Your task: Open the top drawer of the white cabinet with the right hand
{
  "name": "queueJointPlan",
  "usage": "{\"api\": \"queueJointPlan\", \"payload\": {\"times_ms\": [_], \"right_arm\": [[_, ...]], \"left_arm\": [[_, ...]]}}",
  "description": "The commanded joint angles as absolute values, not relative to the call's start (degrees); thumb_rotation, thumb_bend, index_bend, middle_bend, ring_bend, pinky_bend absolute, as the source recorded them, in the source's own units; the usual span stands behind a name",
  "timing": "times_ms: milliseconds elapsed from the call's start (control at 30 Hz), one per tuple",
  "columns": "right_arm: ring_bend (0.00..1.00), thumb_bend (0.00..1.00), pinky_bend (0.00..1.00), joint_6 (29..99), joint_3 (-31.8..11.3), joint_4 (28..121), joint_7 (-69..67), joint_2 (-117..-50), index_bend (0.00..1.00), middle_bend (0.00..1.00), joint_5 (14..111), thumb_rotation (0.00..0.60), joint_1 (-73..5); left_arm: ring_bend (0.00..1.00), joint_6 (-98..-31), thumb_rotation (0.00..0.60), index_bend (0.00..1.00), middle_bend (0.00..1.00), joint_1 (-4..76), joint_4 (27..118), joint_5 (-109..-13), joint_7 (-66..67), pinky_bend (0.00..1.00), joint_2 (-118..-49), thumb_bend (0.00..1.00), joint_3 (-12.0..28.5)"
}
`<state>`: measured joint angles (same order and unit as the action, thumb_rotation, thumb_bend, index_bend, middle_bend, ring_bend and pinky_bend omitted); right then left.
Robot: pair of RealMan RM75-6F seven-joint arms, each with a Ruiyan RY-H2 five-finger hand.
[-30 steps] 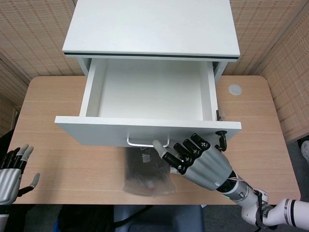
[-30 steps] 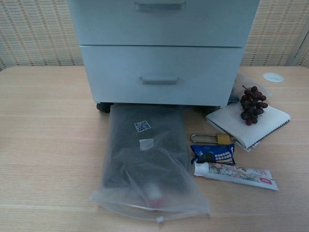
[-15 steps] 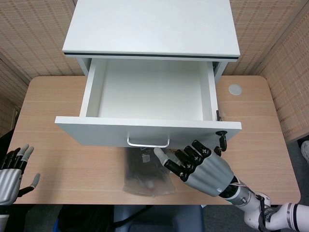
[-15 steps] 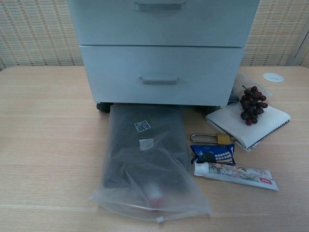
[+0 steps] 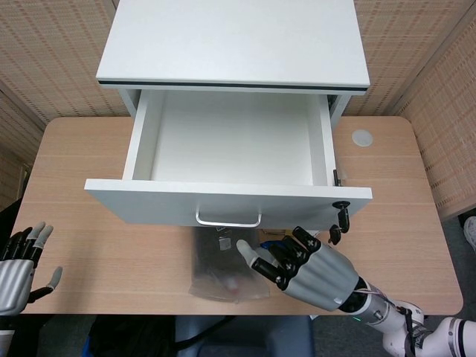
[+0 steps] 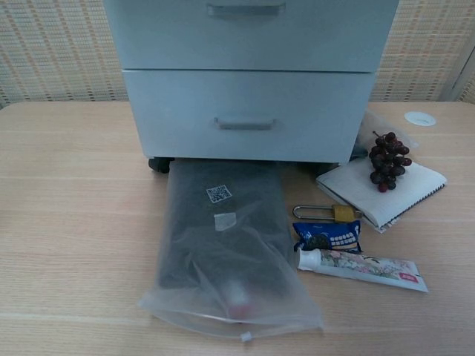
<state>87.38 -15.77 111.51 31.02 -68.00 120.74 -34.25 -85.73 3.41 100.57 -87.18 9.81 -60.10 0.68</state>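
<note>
We find the top drawer (image 5: 230,141) of the white cabinet (image 5: 234,41) pulled well out over the tabletop (image 5: 111,253), its interior bare and its front panel facing us. Its handle (image 5: 228,219), a light bar with its long axis running left to right, sits at the middle of that front panel.

The right hand (image 5: 305,269) hovers below and to the right of the handle, near it but apart from it. Its fingers (image 5: 286,256) are partly curled, pointing up and left toward the drawer front, and they hold nothing. The left hand (image 5: 18,271) rests at the far left edge of the head view, fingers apart and empty, well apart from the cabinet. The right hand is clearly the nearer of the 2.

We judge the drawer opening as essentially complete: the drawer stands far out and the hand is off the handle. Should further travel be needed, the handle lies up and left of the fingertips, and the pull runs toward the robot, square to the handle's long axis.

Beneath the drawer front lies a clear plastic bag (image 6: 223,245) with dark contents. To its right lie a padlock (image 6: 330,213), a toothpaste tube (image 6: 364,267), and a bunch of grapes (image 6: 387,159) on a notebook (image 6: 404,189).
</note>
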Motion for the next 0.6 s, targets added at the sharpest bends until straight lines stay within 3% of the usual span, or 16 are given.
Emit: {"api": "queueJointPlan", "payload": {"times_ms": [33, 600], "right_arm": [[0.98, 0.15, 1.00, 87.50, -15.07, 111.63, 30.83, -67.62, 0.39, 0.92, 121.32, 0.600, -33.50], [0.98, 0.16, 1.00, 92.19, -9.30, 109.91, 29.82, -66.89, 0.39, 0.92, 123.82, 0.600, -25.57]], "left_arm": [[0.00, -85.60, 0.600, 0.00, 0.00, 3.48, 100.60, -87.16, 9.85, 0.07, -60.08, 0.38, 0.68], [0.00, -85.56, 0.600, 0.00, 0.00, 3.81, 100.54, -87.86, 9.54, 0.07, -60.02, 0.38, 0.67]]}}
